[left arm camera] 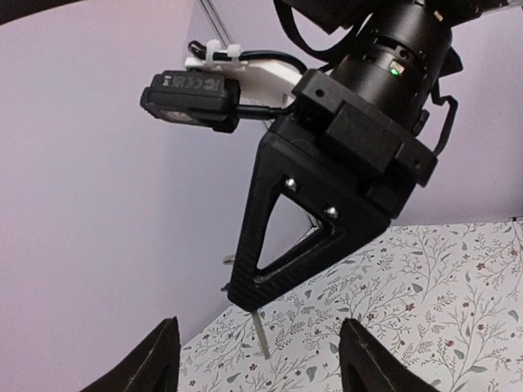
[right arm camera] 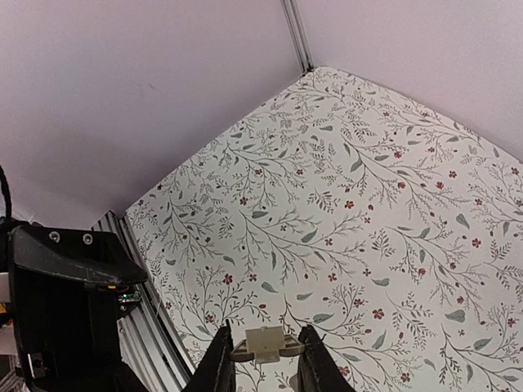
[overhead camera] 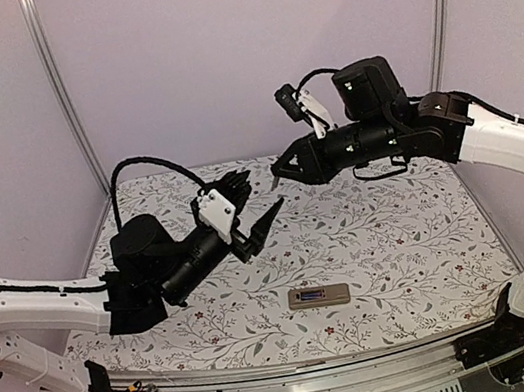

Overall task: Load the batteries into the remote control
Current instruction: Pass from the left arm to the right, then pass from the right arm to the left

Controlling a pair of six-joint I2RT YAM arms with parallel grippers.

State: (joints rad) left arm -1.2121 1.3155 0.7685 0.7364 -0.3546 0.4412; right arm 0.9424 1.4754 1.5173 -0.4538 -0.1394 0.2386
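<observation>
Near the worktop's (overhead camera: 401, 232) near edge, right of centre, the remote control (overhead camera: 318, 295) lies lengthwise along that edge, below both raised arms, left jaws wide and empty, right jaws pinching a small tan piece (right arm camera: 263, 343).

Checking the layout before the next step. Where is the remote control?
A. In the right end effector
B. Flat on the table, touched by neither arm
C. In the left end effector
B: the remote control lies flat on the table near its front edge; the left end effector is open and empty in the air, and the right end effector grips only a small beige piece.
</observation>
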